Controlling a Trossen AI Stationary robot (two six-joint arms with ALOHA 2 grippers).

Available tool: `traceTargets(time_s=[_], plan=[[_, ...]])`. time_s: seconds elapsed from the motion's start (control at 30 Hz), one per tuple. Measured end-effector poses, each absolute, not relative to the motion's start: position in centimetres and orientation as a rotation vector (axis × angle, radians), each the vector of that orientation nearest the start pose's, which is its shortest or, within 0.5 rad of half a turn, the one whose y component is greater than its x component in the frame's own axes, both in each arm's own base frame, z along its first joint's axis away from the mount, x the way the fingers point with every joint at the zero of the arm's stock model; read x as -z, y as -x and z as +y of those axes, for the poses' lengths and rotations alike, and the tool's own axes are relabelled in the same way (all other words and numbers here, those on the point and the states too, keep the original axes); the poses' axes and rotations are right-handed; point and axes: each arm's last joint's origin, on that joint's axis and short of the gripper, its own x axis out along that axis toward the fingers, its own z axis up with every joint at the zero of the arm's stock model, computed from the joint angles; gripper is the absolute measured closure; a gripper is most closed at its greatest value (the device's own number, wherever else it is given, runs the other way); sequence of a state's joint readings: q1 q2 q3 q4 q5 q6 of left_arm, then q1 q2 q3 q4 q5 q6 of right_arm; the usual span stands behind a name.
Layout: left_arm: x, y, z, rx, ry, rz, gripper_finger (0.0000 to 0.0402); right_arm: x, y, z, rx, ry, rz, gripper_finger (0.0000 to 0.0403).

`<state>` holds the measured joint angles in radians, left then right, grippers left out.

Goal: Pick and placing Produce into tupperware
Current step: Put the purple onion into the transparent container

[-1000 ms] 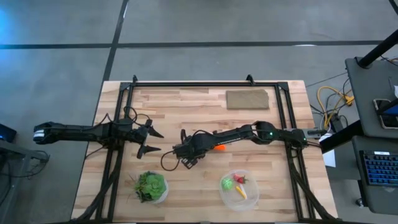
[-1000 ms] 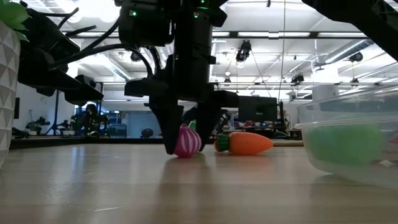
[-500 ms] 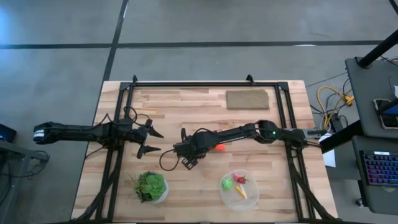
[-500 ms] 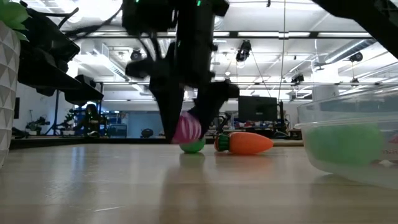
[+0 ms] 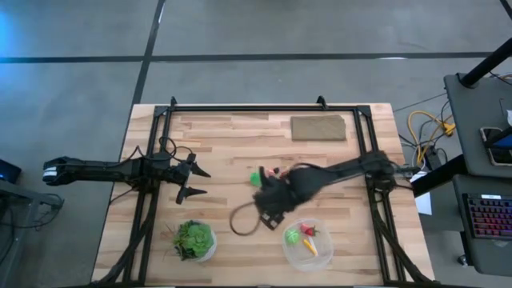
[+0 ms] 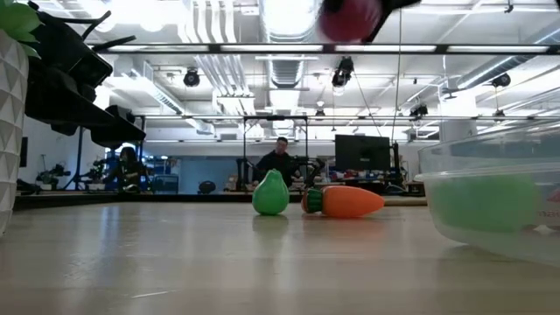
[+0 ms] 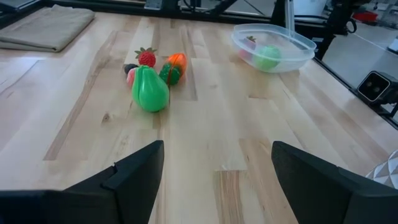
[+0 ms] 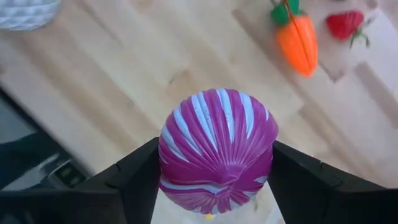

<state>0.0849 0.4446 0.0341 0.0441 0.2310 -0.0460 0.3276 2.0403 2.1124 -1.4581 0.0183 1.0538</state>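
Observation:
My right gripper (image 5: 270, 208) hangs above the table just left of the clear round tupperware (image 5: 308, 244), shut on a magenta white-striped toy vegetable (image 8: 217, 149), which also shows high up in the low view (image 6: 350, 17). The tupperware holds green, red and yellow toys. On the table lie a green pear (image 5: 255, 178), an orange carrot (image 6: 346, 201) and a strawberry (image 7: 146, 57). My left gripper (image 5: 192, 181) waits open at the table's left side. My right gripper pinches the magenta toy between its two fingers (image 8: 134, 180), one on each of the toy's opposite sides (image 8: 169, 152). The fingers point down from above. The toy is lifted well clear of the table.
A white bowl with leafy greens (image 5: 194, 238) stands near the table's near edge, left of the tupperware. A beige cloth (image 5: 318, 127) lies by the far edge. A cable loop (image 5: 240, 222) hangs under the right arm. A black frame runs round the table.
My right gripper has raised the magenta toy from the table beside the pear and carrot. It has then swung toward the table's right and near edge, toward the tupperware. The green pear, hidden behind the toy before, stands in view where it was.

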Motion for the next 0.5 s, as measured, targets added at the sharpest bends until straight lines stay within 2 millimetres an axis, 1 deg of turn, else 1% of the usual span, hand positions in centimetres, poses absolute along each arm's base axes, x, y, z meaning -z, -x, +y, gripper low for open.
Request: traceTargets(time_s=[0.07,0.1,0.17,0.27,0.4,0.5], plan=[[-14.0,-12.0,0.4,0.136,0.103,0.365,0.0118,-33.1,-36.1,14.3,0.483,-0.655,1.308,0.0155],[-14.0,-12.0,0.4,0.136,0.103,0.366,0.0118,-33.2,-35.4,15.0,0.490,-0.665,1.306,0.0156],[-14.0,-12.0,0.4,0.137,0.103,0.366,0.0118,-32.8,-34.2,16.7,0.516,-0.682,1.327,0.0157],[-14.0,-12.0,0.4,0.136,0.103,0.366,0.0118,-30.9,-32.7,19.1,0.560,-0.694,1.409,0.0153],[-14.0,-12.0,0.4,0.136,0.103,0.365,0.0118,-27.6,-30.9,22.2,0.614,-0.740,1.535,0.0149],[-14.0,-12.0,0.4,0.136,0.103,0.365,0.0118,-25.3,-30.0,23.5,0.678,-0.785,1.574,0.0151]])
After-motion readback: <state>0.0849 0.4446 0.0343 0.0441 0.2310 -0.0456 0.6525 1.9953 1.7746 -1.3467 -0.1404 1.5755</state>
